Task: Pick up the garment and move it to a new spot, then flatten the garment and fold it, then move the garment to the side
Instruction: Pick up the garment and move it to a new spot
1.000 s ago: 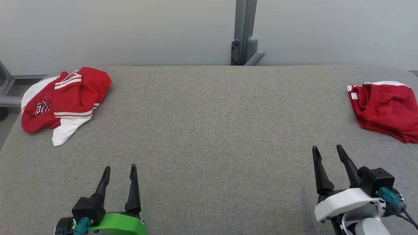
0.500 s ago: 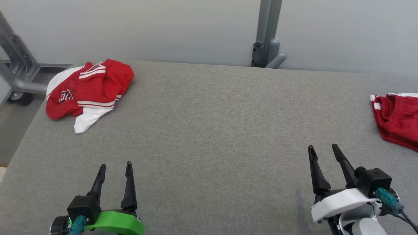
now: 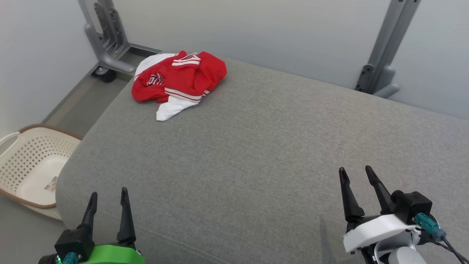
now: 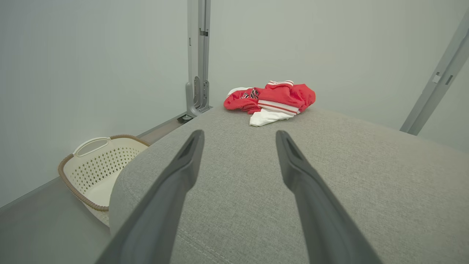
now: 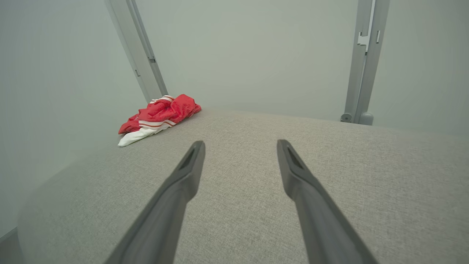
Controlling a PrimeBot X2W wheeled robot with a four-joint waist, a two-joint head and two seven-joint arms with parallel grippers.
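Note:
A crumpled red and white garment (image 3: pixel 176 79) lies at the far left corner of the grey padded table (image 3: pixel 256 146). It also shows far ahead in the left wrist view (image 4: pixel 271 101) and at the left in the right wrist view (image 5: pixel 157 117). My left gripper (image 3: pixel 109 194) hovers open at the table's near left edge, nothing between its fingers. My right gripper (image 3: pixel 356 173) stands open over the near right part of the table, also holding nothing. Both are far from the garment.
A cream perforated laundry basket (image 3: pixel 22 161) stands on the floor left of the table, seen too in the left wrist view (image 4: pixel 99 165). Grey metal frame posts (image 3: pixel 381 55) rise behind the table against a pale wall. A wheeled frame foot (image 3: pixel 110 55) stands past the far left corner.
The head camera has turned left: the red shorts at the right have left the picture and the basket has come in. Both grippers stay open but have moved sideways.

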